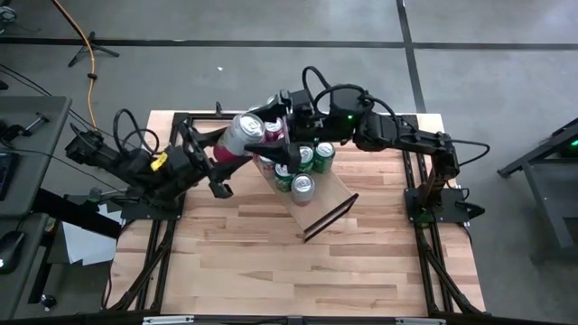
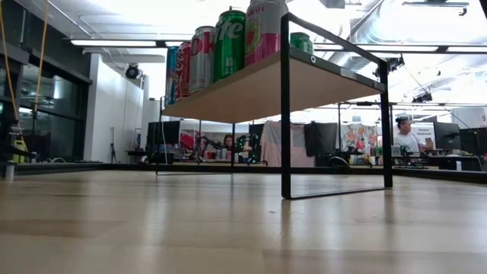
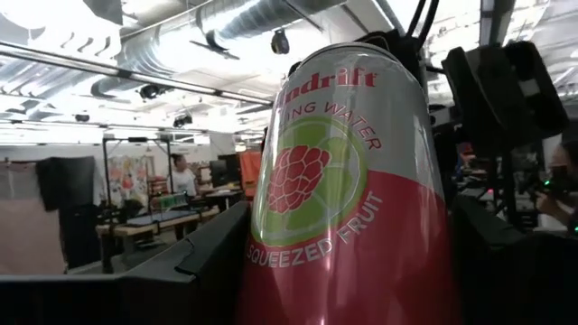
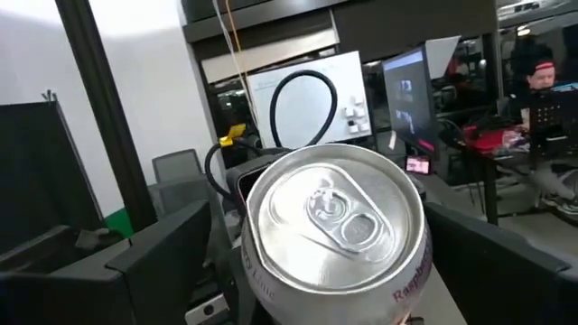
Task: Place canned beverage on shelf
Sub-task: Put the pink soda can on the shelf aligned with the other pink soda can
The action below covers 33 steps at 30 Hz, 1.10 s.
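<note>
The canned beverage (image 1: 242,134), white above and pink below with a raspberry picture (image 3: 343,199), hangs in the air over the table's far left part, beside the shelf's far end. My left gripper (image 1: 219,161) is shut on it. My right gripper (image 1: 271,131) reaches in from the right and is open, one finger on either side of the can's silver top (image 4: 334,217). The shelf (image 1: 330,194), a pale plank on a thin black frame (image 2: 285,114), stands slantwise on the table. My left gripper pinches the can's pink lower half (image 3: 361,280) between its two fingers (image 3: 194,271). They come from the table's left, slanting up, and lie across the can. The can is clear of the table and tilted, its top leaning toward the shelf. My right gripper: whether its fingers (image 4: 172,253) touch the can's top end, I cannot tell.
Several cans (image 1: 302,167) stand upright in a cluster on the shelf's far end (image 2: 228,46); its near right end (image 1: 339,200) is bare plank. Black frame rails (image 1: 420,194) run along the table's left and right sides. People sit at desks in the room beyond.
</note>
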Each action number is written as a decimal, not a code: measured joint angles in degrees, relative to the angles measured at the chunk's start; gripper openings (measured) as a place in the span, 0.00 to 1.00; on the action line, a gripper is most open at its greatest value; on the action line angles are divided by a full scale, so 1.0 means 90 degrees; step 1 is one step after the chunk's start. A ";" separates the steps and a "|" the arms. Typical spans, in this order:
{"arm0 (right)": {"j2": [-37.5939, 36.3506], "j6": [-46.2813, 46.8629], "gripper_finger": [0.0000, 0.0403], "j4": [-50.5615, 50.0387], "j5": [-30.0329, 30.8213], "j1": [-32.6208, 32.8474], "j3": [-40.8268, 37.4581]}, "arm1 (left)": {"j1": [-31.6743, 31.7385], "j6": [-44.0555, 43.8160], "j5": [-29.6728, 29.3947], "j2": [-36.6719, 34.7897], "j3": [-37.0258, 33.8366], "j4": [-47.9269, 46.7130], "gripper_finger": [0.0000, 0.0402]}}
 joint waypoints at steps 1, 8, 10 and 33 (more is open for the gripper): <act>0.0000 -0.0007 0.95 -0.0004 0.0043 0.0010 0.0000 | 0.0013 -0.0024 0.0062 0.0000 0.0000 0.0011 0.55; 0.0149 0.0019 0.95 -0.0157 0.0255 0.0019 0.0000 | 0.0221 -0.0469 0.0670 0.0059 0.0010 0.0042 0.55; 0.0166 0.0031 0.95 -0.0151 0.0259 0.0019 0.0000 | 0.0267 -0.0530 0.0753 0.0119 0.0010 0.0069 0.55; 0.0097 -0.0416 0.69 -0.0326 0.0284 -0.0059 0.0012 | 0.0186 -0.0595 0.0018 0.0056 0.0018 -0.0016 0.76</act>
